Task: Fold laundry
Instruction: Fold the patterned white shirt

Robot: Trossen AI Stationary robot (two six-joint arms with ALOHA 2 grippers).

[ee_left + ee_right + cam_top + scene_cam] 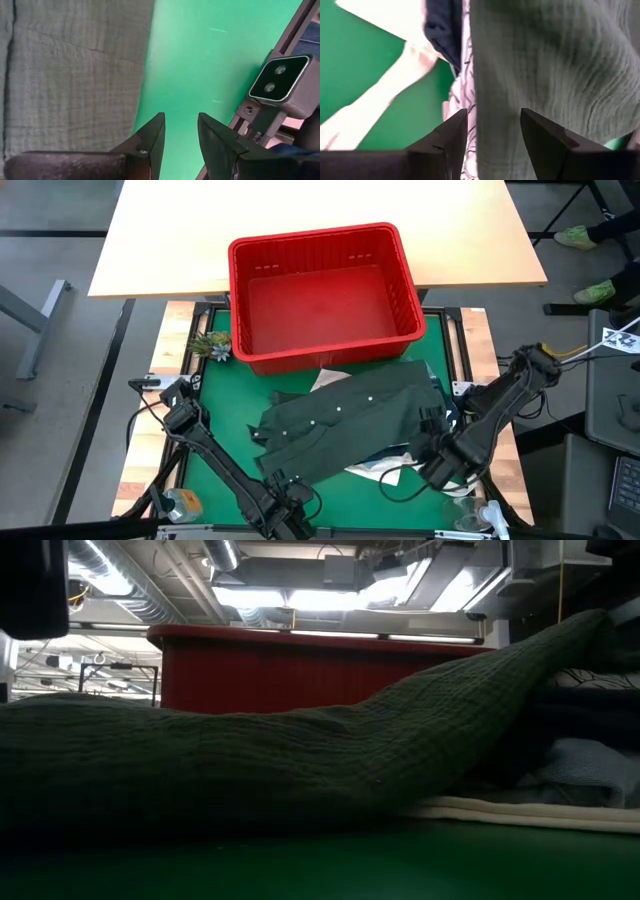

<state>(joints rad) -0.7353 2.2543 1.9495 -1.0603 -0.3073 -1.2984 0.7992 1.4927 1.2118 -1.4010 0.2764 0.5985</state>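
While the olive green shirt (345,425) lies spread across the green mat (225,405), just near of the red basket (322,290), both grippers sit at its near edge. Under the shirt's right side other laundry shows: a navy garment (440,27) and a white one with a dark leaf print (462,95), with something pale below them.

At the near left, the left gripper (179,137) hovers over bare mat just beside the shirt's edge, its fingers parted with nothing between them. The right gripper (492,132), at the near right, is also released, its parted fingers hovering over the shirt's crinkled cloth; I cannot tell if they touch it.

This shirt looks light, soft and limp, a crinkled weave that should give the fingers some purchase but will sag and drag wherever it is unsupported. Pinching it at the hem or a corner, one gripper on each side, seems best, taking only the top layer so the garments beneath stay put.
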